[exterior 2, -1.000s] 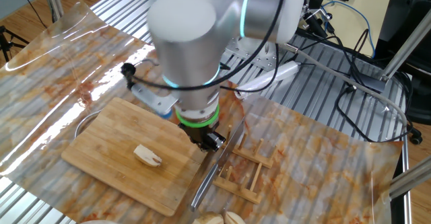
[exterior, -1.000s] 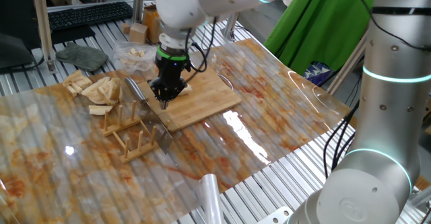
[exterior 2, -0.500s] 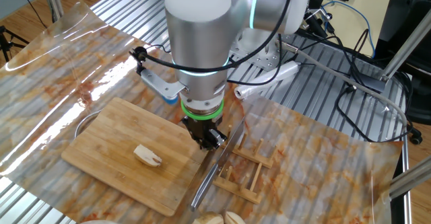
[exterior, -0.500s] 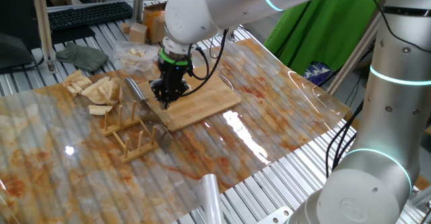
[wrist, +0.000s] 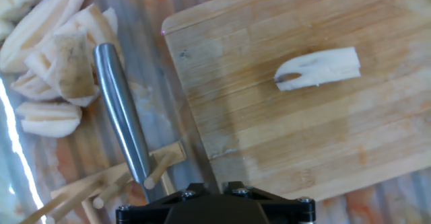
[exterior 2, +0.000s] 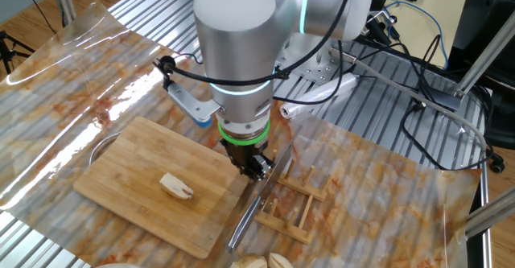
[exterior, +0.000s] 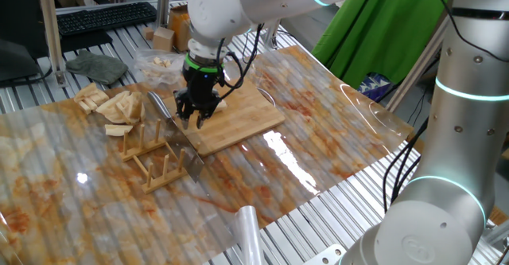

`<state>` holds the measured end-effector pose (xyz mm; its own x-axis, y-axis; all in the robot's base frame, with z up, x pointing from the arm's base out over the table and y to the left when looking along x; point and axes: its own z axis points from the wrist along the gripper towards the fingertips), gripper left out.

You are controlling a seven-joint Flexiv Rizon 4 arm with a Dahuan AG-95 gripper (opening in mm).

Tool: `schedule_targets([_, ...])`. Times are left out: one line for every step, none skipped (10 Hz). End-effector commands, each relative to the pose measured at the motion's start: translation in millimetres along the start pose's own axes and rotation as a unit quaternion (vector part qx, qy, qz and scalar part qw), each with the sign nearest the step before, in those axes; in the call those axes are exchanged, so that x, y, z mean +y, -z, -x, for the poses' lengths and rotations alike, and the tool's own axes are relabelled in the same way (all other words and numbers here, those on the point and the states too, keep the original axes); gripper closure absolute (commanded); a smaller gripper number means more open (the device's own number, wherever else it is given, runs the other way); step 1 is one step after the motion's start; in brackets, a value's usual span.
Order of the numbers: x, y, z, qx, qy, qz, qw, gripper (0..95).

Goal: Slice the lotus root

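One lotus root piece lies on the bamboo board. It is pale and long, and it lies flat near the middle of the board. In the other fixed view the lotus root is to the left of the claw, well apart from it. The claw hangs over the edge of the board, just above the knife. The claw's tips are slightly apart.

There is one knife with a shiny metal handle. It rests on one wooden rack. One heap of tan slices lies beside the rack. One clear bag of pale chunks sits behind the board.
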<state>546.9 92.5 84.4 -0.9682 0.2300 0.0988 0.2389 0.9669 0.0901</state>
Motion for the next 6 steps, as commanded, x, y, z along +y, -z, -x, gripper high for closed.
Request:
schedule_targets([2.1,9.1,-4.0,-0.006,-0.002,-0.002,1.0,57.0])
schedule_targets([2.8,11.3,-4.4,-0.006,-0.001,-0.002,1.0,57.0])
schedule_targets([5.2,17.6,-6.6,-0.004,-0.001,-0.001,1.0,57.0])
schedule_targets([6.4,18.7,-9.4,-0.005,-0.001,-0.001,1.0,57.0])
schedule_targets([8.1,18.9,-11.6,-0.004,-0.002,-0.001,1.0,76.0])
schedule_targets([9.6,19.1,-13.0,-0.004,-0.003,0.0,1.0,76.0])
